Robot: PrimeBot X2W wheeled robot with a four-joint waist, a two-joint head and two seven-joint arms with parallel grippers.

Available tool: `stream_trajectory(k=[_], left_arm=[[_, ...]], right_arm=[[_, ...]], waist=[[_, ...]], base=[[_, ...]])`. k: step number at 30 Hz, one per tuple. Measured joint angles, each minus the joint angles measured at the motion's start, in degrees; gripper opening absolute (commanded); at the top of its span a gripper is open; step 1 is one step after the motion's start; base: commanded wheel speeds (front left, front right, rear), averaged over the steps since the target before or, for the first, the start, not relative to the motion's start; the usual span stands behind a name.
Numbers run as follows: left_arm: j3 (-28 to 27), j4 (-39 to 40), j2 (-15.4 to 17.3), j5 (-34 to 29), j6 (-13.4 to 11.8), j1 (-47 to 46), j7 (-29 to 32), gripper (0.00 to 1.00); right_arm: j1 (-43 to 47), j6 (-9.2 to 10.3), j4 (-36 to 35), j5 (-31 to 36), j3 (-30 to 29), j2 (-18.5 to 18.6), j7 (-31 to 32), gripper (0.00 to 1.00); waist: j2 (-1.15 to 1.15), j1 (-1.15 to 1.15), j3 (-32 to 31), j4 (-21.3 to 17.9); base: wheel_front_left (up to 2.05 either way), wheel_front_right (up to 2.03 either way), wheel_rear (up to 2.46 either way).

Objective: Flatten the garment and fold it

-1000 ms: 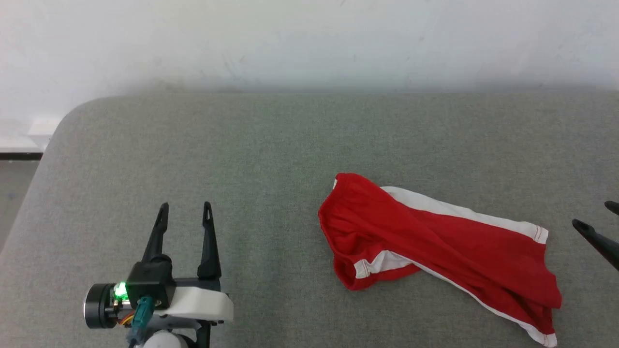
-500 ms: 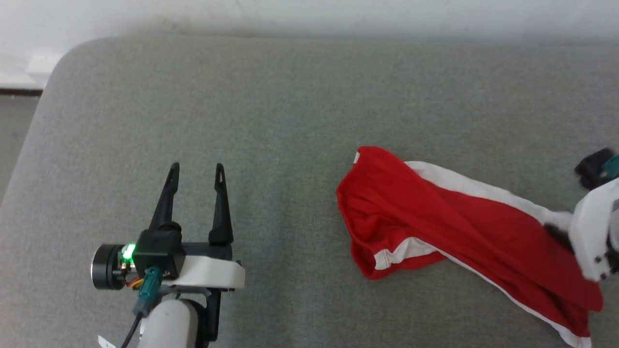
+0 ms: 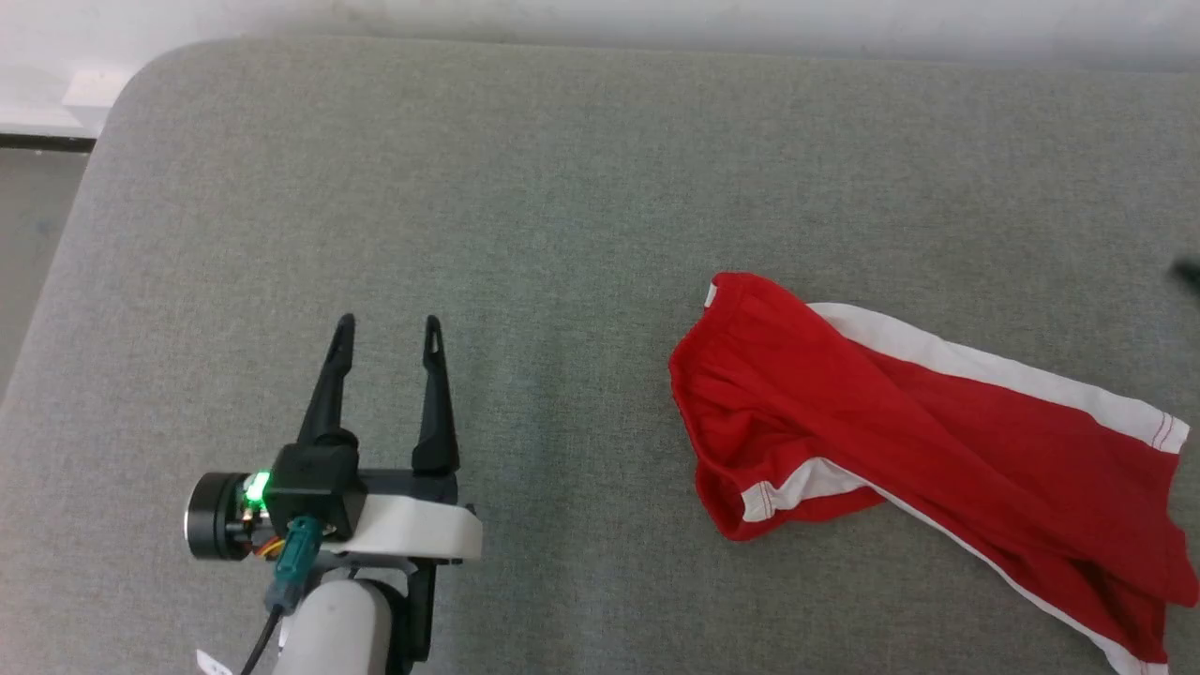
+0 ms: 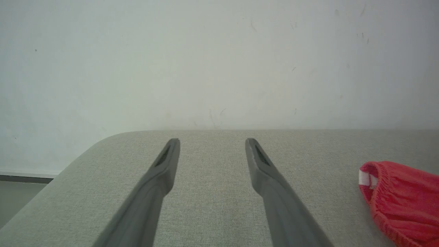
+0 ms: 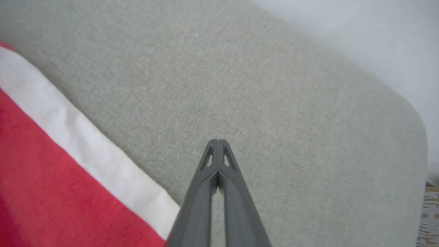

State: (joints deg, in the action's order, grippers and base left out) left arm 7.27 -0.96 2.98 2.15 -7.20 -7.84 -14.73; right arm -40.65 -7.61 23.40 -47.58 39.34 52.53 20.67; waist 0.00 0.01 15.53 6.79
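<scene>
A grey fabric pad point(image 3: 562, 187) against a white wall point(image 4: 205, 51) carries the rumpled garment point(image 3: 900, 441), well away from its left edge, while the left gripper point(image 3: 386, 323) gapes empty and the right gripper point(image 5: 217, 141) is clenched on nothing.

Light is bright, diffuse and even in all my views. Head view: sharp; the wall point(image 3: 656, 14) washes out pale at the far edge, and a soft shadow band lies where the pad point(image 3: 562, 187) meets it. A green lamp point(image 3: 251, 486) glows on my left wrist. Left wrist view: the fingers of my left gripper point(image 4: 212, 141) go soft toward the lens. Right wrist view: blurred throughout; the pad weave and the shorts point(image 5: 51, 178) smear.
</scene>
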Motion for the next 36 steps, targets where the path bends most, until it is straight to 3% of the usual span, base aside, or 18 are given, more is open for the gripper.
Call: stream_trajectory(k=[3,12,13,14,18,23,26,30,36], left_arm=[[1.00,0.18,0.00,0.31,0.01,-1.17,0.00,1.00],[2.42,0.30,-0.02,0.48,-0.49,-3.23,0.00,1.00],[2.35,0.23,-0.01,0.48,-0.57,-3.17,0.00,1.00],[2.22,0.15,-0.01,0.48,-0.80,-3.07,0.00,1.00],[1.59,-0.04,-0.01,0.47,-0.99,-1.52,0.00,1.00],[1.09,0.03,0.00,0.45,-0.96,-0.45,0.00,1.00],[1.15,0.15,-0.02,0.45,-0.91,-0.46,0.00,1.00],[1.37,0.30,-0.02,0.46,-0.90,-0.50,0.00,1.00],[2.25,0.36,-0.03,0.48,-0.43,-1.26,0.00,1.00]], right_arm=[[-4.69,0.00,2.42,0.52,-2.60,0.30,-2.63,0.00],[-6.08,0.00,11.50,0.52,-0.19,-3.88,1.54,0.00],[-6.09,0.00,11.71,0.42,-0.13,-4.00,1.20,0.27],[-6.09,0.00,11.46,-0.08,-0.04,-4.00,0.96,1.00],[-6.04,0.01,5.02,-5.44,1.21,-1.88,3.78,1.00],[-5.25,0.01,-7.36,-9.17,5.39,6.47,11.28,1.00],[-3.95,0.01,-13.14,-11.04,7.71,9.02,14.16,1.00],[-3.65,0.01,-15.01,-12.04,8.61,7.98,14.13,1.00],[-3.49,0.01,-9.85,-10.20,12.30,1.32,13.35,1.00]], waist=[[0.00,0.00,0.88,0.32],[0.00,0.01,3.50,3.19],[0.00,0.02,3.38,3.32],[0.00,0.01,3.18,3.40],[0.00,0.00,1.83,3.25],[0.00,-0.02,-0.49,2.01],[0.00,-0.02,-1.23,1.29],[0.00,-0.02,-1.11,1.00],[0.00,0.00,0.70,1.94]], base=[[0.00,0.00,0.00],[0.00,0.00,0.00],[0.00,0.00,0.00],[0.00,0.00,0.00],[0.00,0.00,0.00],[0.00,0.00,0.00],[0.00,0.00,0.00],[0.00,0.00,0.00],[0.00,0.00,0.00]])
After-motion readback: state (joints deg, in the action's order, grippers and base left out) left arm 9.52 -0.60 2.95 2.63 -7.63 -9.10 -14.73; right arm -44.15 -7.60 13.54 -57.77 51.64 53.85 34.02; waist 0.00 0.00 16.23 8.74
